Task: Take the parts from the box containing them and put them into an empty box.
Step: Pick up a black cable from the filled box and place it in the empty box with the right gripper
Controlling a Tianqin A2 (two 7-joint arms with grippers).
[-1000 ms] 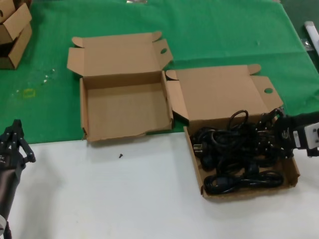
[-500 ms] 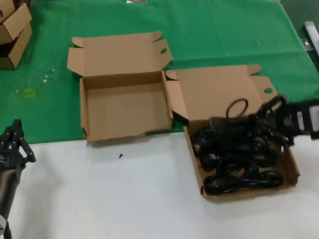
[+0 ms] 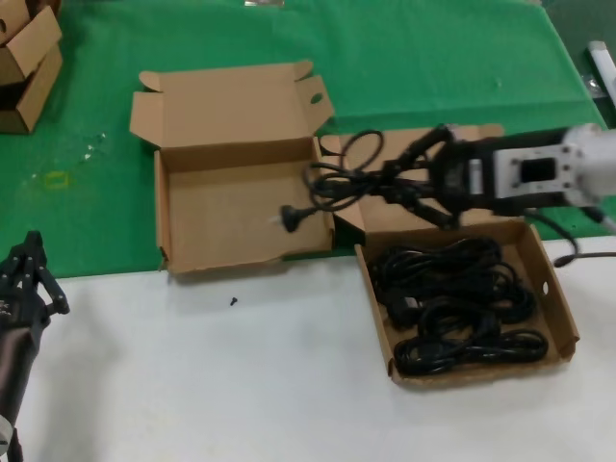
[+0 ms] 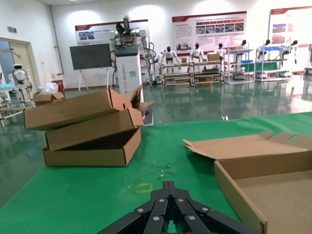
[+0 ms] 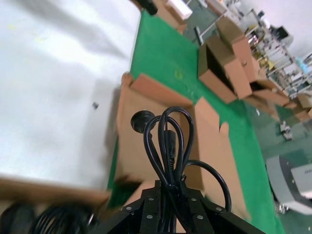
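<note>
My right gripper [image 3: 409, 178] is shut on a black coiled power cord [image 3: 337, 183] and holds it in the air over the right wall of the empty box [image 3: 241, 207]; its plug [image 3: 292, 217] hangs over that box's floor. In the right wrist view the cord's loops [image 5: 168, 141] stick out past the closed fingers [image 5: 146, 202]. The box containing the parts [image 3: 568, 322] sits lower right with several black cords [image 3: 452, 303] inside. My left gripper [image 3: 34, 245] is shut and empty at the lower left, also seen in the left wrist view [image 4: 168, 187].
Small stacked cartons [image 3: 24, 63] stand at the far left on the green mat [image 3: 433, 58], also in the left wrist view [image 4: 87, 129]. A small dark speck [image 3: 233, 301] lies on the white table before the empty box. Both boxes' lids lie open towards the back.
My right gripper has lifted one cord out of the full box and carried it left and up, from the box's right side to above the empty box's right wall. The left arm has not moved.
</note>
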